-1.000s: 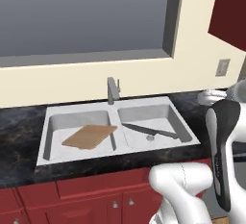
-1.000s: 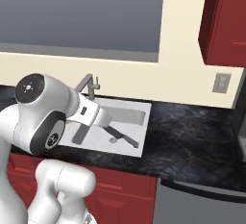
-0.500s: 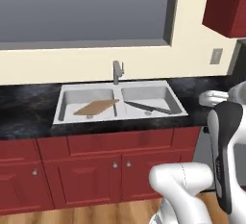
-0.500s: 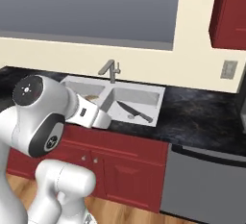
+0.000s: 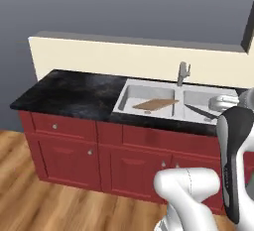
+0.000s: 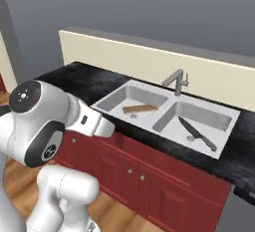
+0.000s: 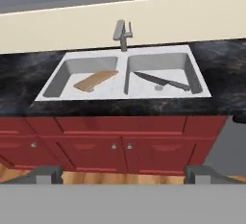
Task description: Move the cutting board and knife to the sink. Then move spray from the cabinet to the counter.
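Red cabinets [image 5: 124,163] (wood floor [image 5: 30,195])

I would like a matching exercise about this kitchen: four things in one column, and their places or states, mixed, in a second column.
Things:
1. cutting board
2. knife
3. faucet
4. gripper

Places or states:
A. behind the sink, at its middle
B. in the left basin
C. open, holding nothing
D. in the right basin

Pairs: 1-B, 2-D, 3-A, 4-C
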